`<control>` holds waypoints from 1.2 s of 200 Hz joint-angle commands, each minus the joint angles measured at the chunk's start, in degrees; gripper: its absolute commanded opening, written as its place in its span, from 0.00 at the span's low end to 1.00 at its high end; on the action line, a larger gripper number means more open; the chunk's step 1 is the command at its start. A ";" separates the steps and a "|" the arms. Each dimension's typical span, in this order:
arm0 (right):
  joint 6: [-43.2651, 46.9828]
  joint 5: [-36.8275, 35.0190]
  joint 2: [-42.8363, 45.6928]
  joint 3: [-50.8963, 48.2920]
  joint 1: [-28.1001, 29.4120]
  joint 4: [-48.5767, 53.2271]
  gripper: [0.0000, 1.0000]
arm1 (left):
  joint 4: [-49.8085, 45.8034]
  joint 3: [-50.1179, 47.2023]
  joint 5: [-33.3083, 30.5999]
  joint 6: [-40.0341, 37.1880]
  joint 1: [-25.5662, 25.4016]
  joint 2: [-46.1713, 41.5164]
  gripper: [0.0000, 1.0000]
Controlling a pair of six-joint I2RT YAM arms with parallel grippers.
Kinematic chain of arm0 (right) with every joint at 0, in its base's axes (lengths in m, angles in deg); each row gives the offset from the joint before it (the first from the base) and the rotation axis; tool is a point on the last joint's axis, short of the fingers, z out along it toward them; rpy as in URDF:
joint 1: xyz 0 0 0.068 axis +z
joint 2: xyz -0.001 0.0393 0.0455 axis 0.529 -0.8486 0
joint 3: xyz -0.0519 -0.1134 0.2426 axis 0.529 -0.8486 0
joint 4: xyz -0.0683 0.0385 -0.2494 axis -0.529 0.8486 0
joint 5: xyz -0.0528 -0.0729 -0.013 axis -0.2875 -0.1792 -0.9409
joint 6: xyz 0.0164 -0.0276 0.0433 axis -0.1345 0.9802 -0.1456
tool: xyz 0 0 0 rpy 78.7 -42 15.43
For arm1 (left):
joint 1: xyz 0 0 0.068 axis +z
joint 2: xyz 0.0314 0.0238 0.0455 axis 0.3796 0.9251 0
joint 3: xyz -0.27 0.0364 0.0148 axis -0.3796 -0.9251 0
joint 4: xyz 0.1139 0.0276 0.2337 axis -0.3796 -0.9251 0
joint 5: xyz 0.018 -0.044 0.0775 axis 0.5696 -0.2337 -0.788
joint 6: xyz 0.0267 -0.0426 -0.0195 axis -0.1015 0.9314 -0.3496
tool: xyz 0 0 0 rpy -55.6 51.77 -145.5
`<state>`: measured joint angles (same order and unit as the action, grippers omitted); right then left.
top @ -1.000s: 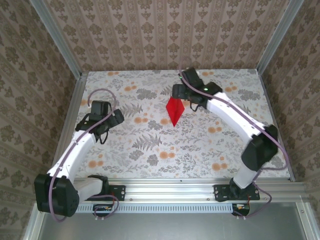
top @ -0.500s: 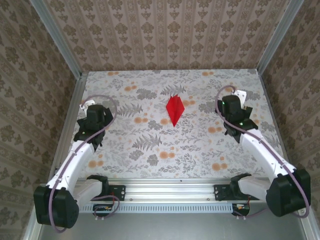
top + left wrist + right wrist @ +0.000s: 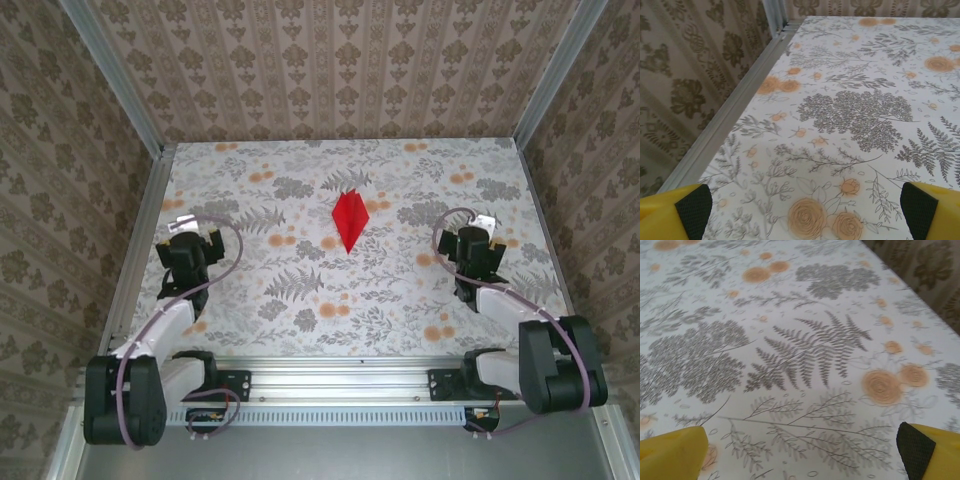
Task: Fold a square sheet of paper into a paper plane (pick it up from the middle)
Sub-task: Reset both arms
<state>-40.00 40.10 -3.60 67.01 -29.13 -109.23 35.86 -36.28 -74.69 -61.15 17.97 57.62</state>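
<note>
Plane [image 3: 350,220] lies flat on the table [image 3: 300,300], about midway between left and right and toward the far half. It's red, a creased narrow dart, with the long point aimed at the near edge and the blunter end toward the back wall [image 3: 340,70]. Nothing touches it, and both arms are well apart from it. Left arm [image 3: 165,325] is folded close to its base at the left side, with the left gripper [image 3: 190,228] over the table near the left rail [image 3: 135,240]. In the left wrist view its yellow fingers [image 3: 675,212] with black pads sit at the two bottom corners, spread wide, with bare floral tabletop between them and the rail running along the left. Right arm [image 3: 520,340] is folded the same way on the right side, with the right gripper [image 3: 478,232] over the table near the right edge. In the right wrist view its fingers [image 3: 670,455] are likewise at the bottom corners, spread wide, with patterned tabletop between them. Neither gripper holds anything or touches the table, as far as I can tell.
</note>
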 commanded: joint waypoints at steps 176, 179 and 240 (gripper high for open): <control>6.87 19.37 -18.47 0.05 -2.75 -33.02 1.00 | 26.20 2.91 16.65 -7.17 2.87 26.37 1.00; 6.95 19.26 -18.42 0.12 -2.64 -32.74 1.00 | 26.17 2.89 16.70 -7.18 2.86 26.37 1.00; 7.14 18.92 -18.42 0.15 -2.46 -32.73 1.00 | 26.24 2.83 16.82 -7.24 2.91 26.35 1.00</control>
<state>-33.81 59.03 -21.57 66.07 -31.88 -140.18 61.39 -34.44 -57.31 -67.11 20.83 83.73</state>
